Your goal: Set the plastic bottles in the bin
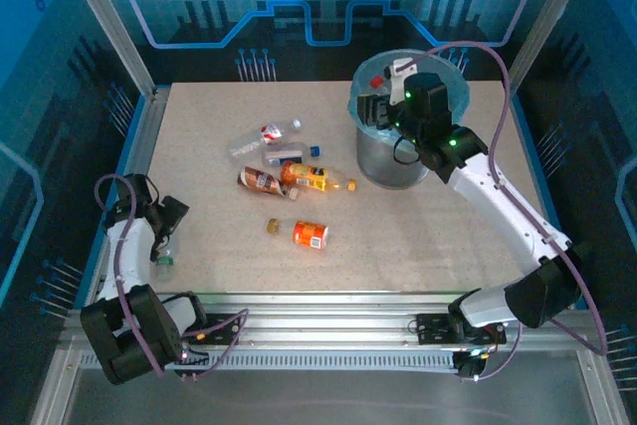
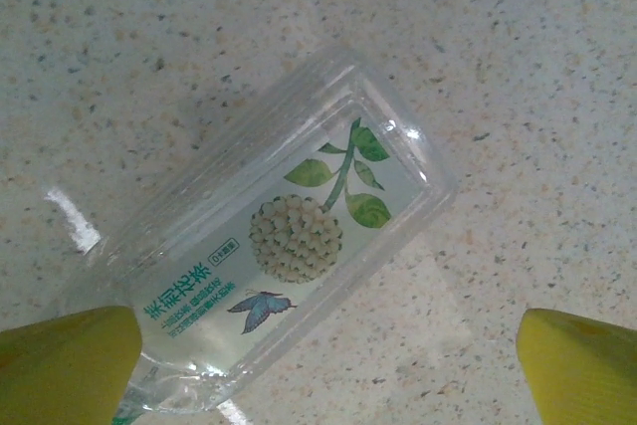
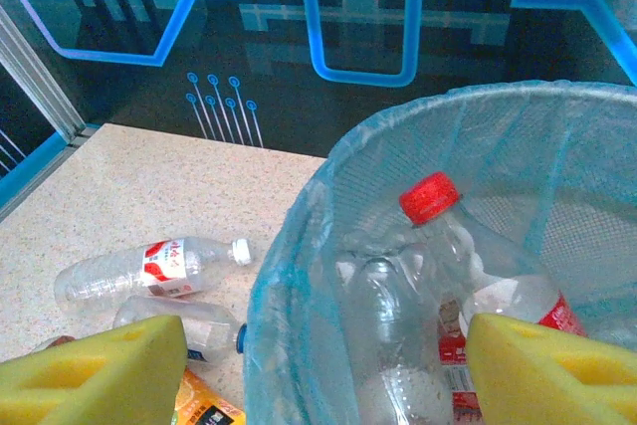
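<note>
Your left gripper's (image 2: 318, 380) yellow pads (image 2: 60, 370) stand spread wide and empty over a clear square-sided bottle (image 2: 289, 236) with a flower label, which lies on its side on the speckled table (image 2: 518, 67). Your right gripper (image 3: 318, 375) hangs over the bin (image 3: 478, 102), pads apart and holding nothing. A red-capped bottle (image 3: 468, 266) lies inside among others. More plastic bottles (image 1: 314, 178) lie scattered mid-table, left of the bin.

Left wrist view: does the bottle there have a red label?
No, the clear bottle lying on the speckled table has a pale label with green leaves, a round flower and a butterfly.
</note>
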Available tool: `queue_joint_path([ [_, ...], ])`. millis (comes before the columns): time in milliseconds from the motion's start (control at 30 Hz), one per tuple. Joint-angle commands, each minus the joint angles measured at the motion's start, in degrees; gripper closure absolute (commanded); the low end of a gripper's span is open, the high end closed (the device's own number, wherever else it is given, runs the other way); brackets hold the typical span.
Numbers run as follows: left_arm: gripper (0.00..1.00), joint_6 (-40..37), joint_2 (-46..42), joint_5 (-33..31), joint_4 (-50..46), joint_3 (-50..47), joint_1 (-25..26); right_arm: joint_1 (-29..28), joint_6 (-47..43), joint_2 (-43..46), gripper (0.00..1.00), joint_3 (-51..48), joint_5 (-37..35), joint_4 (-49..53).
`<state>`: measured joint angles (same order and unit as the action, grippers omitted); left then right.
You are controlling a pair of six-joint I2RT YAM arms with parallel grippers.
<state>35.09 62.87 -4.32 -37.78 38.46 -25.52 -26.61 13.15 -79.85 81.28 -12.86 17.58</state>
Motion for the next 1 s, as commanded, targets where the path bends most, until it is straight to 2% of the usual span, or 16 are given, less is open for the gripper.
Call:
queue_joint_path([
  [0,0.01,2.8,2.5,1.2,0.7,-3.0,4.8,1.3,1.4,2.6,0.24,-1.2,1.4,-3.3],
  [167,0.01,4.8,3.2,-0.6,0.5,-1.5,12.2,2.2,1.5,3.3,0.24,-2.2,1.8,-3.7],
  [300,0.01,6.2,3.1,0.2,-0.1,0.2,15.1,2.5,2.2,2.9,0.24,-3.1,2.7,-4.1],
  [400,0.01,4.9,1.6,-1.1,-2.0,2.2,15.5,2.5,2.3,2.3,0.24,-3.2,3.5,-3.8],
  [567,0.01,-2.9,0.9,-11.7,-6.6,6.0,15.5,2.5,2.7,2.3,0.23,-3.9,4.6,-4.0],
  [633,0.01,-4.9,2.1,-13.7,-6.6,6.2,15.5,2.5,2.6,2.3,0.23,-4.2,4.8,-4.2],
  [767,0.01,-6.0,7.0,-13.1,-5.1,6.0,15.4,2.5,1.9,2.0,0.23,-4.0,4.9,-3.8],
  [967,0.01,-4.9,13.4,-8.5,-2.2,5.9,15.6,2.6,1.4,2.2,0.23,-4.2,4.5,-3.5],
])
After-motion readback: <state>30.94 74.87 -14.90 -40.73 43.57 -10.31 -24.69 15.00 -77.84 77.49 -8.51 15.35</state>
